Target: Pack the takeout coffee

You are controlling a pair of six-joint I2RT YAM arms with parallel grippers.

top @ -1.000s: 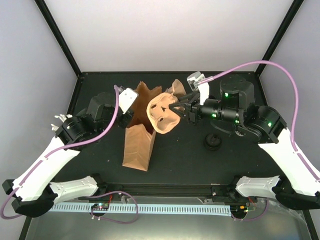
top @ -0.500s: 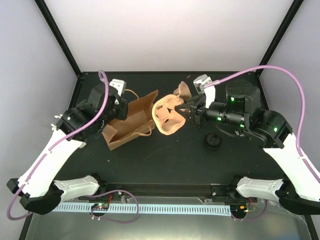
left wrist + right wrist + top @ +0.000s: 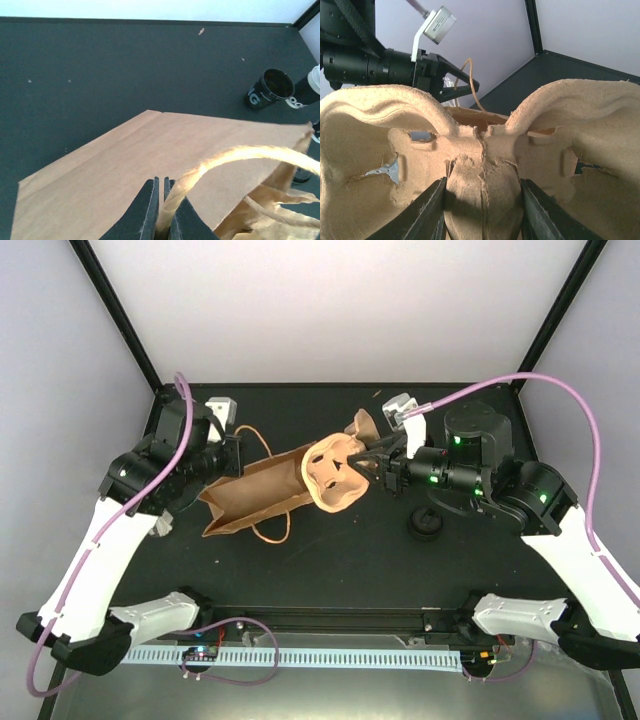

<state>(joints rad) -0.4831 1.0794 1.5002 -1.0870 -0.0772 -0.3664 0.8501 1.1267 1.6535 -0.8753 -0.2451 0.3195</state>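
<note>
A black cup with white print and a pale top [image 3: 309, 89] is cut off by the right edge of the left wrist view; I cannot tell whether it is the takeout coffee. It is hidden in the top view. A brown paper bag [image 3: 255, 495] is tilted toward the front, mouth facing up and to the front. My left gripper [image 3: 237, 453] is shut on its twine handle [image 3: 240, 152], seen between the jaws in the left wrist view [image 3: 161, 184]. My right gripper [image 3: 368, 462] is shut on a pulp cup carrier [image 3: 332, 478] and holds it up at the bag's mouth; it fills the right wrist view [image 3: 385, 125].
A black cup with a dark inside [image 3: 270, 89] stands at the back right, beside the cut-off cup. A small black round object [image 3: 427, 525] sits on the black table [image 3: 350, 570] in front of the right arm. The bag's other handle [image 3: 270, 532] trails toward the front.
The bag stood upright a second ago; my left gripper has swung back and left and tilted it toward the front. The right gripper and the carrier have barely moved.
</note>
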